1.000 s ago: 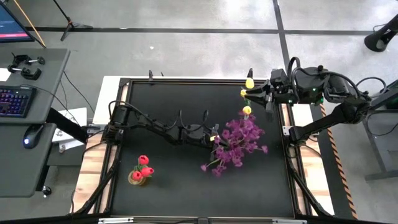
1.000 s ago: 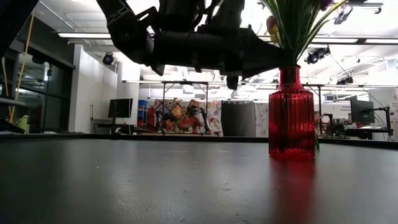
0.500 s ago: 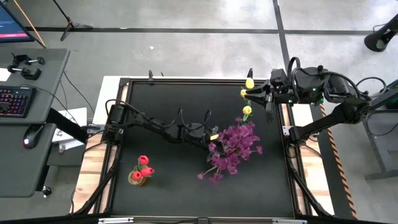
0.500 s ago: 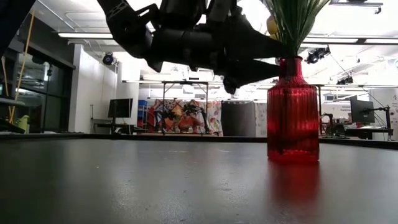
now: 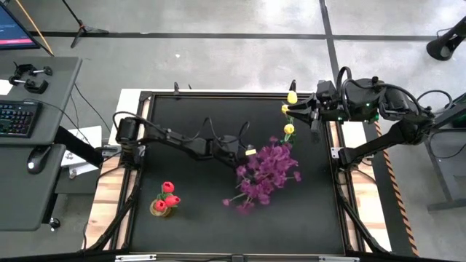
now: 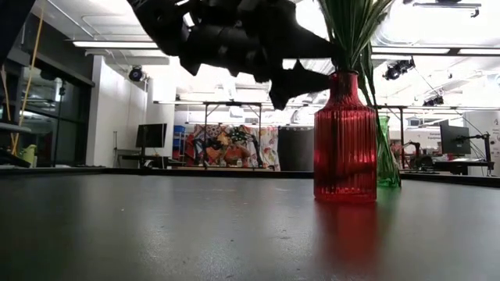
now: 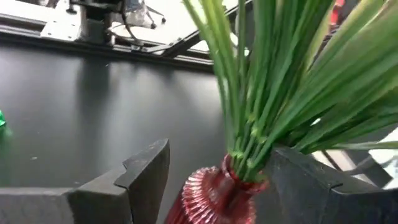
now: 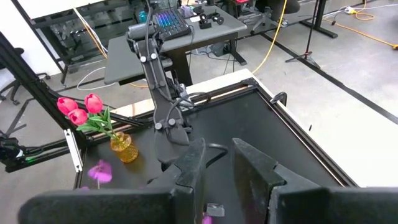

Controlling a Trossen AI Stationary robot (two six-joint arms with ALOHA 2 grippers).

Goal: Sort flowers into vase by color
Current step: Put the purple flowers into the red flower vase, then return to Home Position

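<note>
A ribbed red vase point(image 6: 344, 136) stands upright on the black table point(image 5: 189, 218) near its middle and holds purple sprays point(image 5: 266, 171) on green stems point(image 7: 261, 93). My left gripper point(image 7: 221, 149) is open, level, with one finger on each side of the vase's neck point(image 7: 214, 196). Red tulips point(image 5: 167, 193) stand in an amber vase point(image 8: 124, 148) at the near left. Yellow tulips point(image 5: 289, 129) rise at the far right; a green vase point(image 6: 384, 152) shows behind the red one. My right gripper point(image 8: 219, 155) hangs high over the far right, a narrow gap between its fingers, nothing in it. My left gripper comes level from the table's left side and straddles the stems just above the vase's neck point(image 7: 239, 165). One finger point(image 7: 298, 177) stands right beside the stems; whether it touches them or the neck I cannot tell. The vase stands on its base on the table.
The table has a raised dark frame point(image 5: 218, 93) all round. My left arm point(image 5: 182, 142) stretches low across the table's middle. Bare table lies along the near edge and at the far left. Beyond the table, a desk with a keyboard point(image 5: 18, 116).
My left gripper has opened wide from nearly shut, risen a little and drawn slightly toward the table's left edge. The red vase with the purple sprays has slid toward the table's left and near edges and stays upright.
</note>
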